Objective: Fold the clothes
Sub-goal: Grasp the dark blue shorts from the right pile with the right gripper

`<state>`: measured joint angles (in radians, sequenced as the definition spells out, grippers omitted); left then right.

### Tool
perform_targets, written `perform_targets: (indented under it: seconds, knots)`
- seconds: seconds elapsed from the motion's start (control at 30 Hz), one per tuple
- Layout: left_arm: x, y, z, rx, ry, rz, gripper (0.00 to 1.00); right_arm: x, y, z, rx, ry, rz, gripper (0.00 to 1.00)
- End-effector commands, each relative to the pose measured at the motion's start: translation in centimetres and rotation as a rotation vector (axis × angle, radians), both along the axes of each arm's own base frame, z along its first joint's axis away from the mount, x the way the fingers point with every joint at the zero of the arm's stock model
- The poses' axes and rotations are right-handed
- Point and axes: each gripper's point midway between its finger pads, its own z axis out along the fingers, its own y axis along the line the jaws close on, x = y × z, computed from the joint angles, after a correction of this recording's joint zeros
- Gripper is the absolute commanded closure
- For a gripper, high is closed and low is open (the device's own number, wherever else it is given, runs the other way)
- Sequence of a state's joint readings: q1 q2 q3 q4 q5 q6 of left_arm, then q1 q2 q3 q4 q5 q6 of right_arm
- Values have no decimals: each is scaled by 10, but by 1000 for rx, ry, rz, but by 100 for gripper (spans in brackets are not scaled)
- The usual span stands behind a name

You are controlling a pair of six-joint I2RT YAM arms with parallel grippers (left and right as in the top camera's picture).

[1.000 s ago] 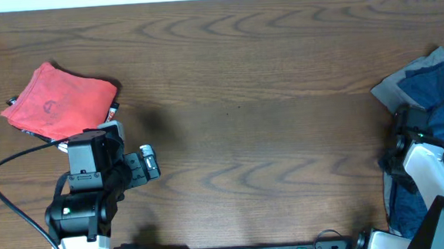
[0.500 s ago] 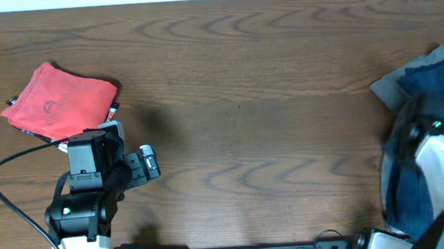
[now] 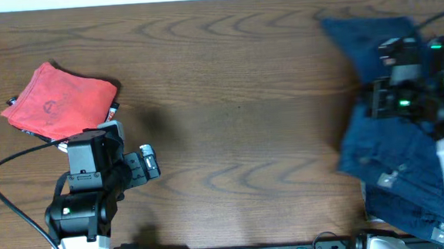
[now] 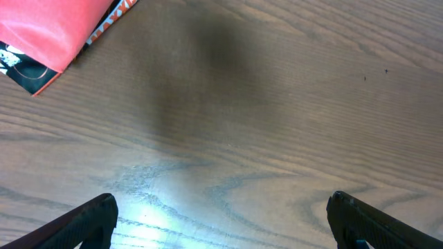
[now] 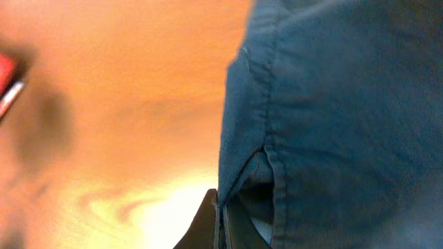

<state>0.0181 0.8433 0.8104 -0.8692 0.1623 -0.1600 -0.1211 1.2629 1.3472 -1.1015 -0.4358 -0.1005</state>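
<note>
Navy denim shorts (image 3: 394, 160) drape at the right of the bench (image 3: 234, 77), a seamed edge clamped in the right pincer (image 5: 220, 223), probably raised so the cloth can spread flat. The left pincer (image 4: 221, 225) gapes wide and empty near the red piece (image 3: 58, 102).

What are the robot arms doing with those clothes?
The right gripper is pinching an edge of the blue denim at the right side of the table. The denim looks rumpled, not folded yet. The left gripper is open and holds nothing, near the red cloth lying on the left.
</note>
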Motion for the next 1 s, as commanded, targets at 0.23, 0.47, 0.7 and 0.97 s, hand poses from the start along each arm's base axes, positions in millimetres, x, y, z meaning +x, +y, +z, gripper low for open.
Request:
perform_targets:
  seconds: [0.23,0.47,0.7,0.97]
  knots:
    - [6,-1,10,-3,-40,-9,2,28,151,-31,231,-105,372,99]
    - [12,-1,14,-14,-67,2,2,29,243,-62,251,-143,551,74]
    - [20,-1,11,-79,-52,92,2,64,181,-84,11,-108,188,1]
    - [30,-48,-24,-257,118,-30,2,46,26,-81,-175,50,-298,1]
